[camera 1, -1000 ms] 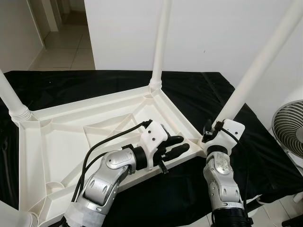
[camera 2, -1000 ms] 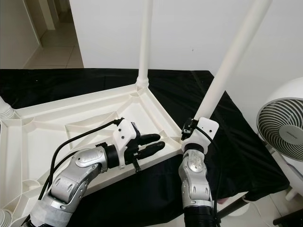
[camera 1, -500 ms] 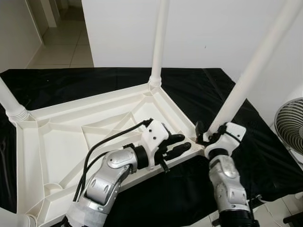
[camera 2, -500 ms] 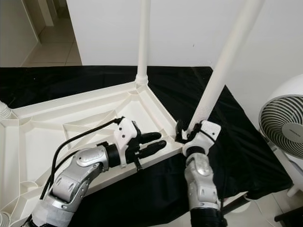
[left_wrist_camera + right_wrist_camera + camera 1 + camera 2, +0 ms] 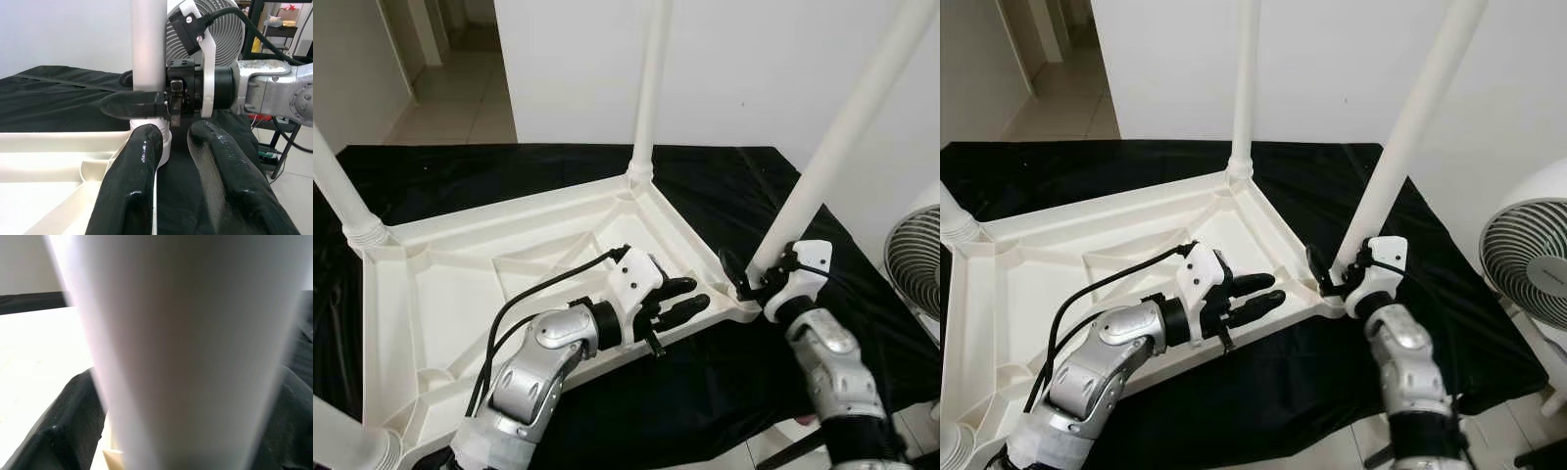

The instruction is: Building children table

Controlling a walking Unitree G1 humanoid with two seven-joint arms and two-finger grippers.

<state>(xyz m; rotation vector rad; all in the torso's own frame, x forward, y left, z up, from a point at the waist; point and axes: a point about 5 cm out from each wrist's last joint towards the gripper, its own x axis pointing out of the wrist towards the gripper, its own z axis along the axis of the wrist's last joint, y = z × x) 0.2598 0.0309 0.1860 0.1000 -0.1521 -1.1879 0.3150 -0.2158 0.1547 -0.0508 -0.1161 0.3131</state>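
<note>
The white plastic table top (image 5: 499, 284) lies upside down on a surface covered with a black cloth (image 5: 734, 196), and its legs already stand up from the corners: one at the far corner (image 5: 651, 88), one at the robot's left (image 5: 337, 196), one at the near left corner (image 5: 347, 441) and one at the near right corner (image 5: 832, 157). The step in hand seems to be the seating of this near right leg in its corner socket. The right gripper (image 5: 1340, 274) is open around the bottom of that leg, just above the socket; in the left wrist view one black finger (image 5: 134, 104) crosses the front of the leg. In the right wrist view the leg (image 5: 186, 352) is very close to the camera and blurred. The left gripper (image 5: 680, 299) hovers above the table top's rim, just beside the same corner, with its two fingers released and holding nothing, pointing toward the leg. It does not touch the top. I judge that the task is near its end. The next move probably calls for pushing or twisting the leg down until it sits fully, while the left gripper comes down to keep the top from sliding on the cloth. A white fan (image 5: 1528, 264) stands on the floor at the right.
</note>
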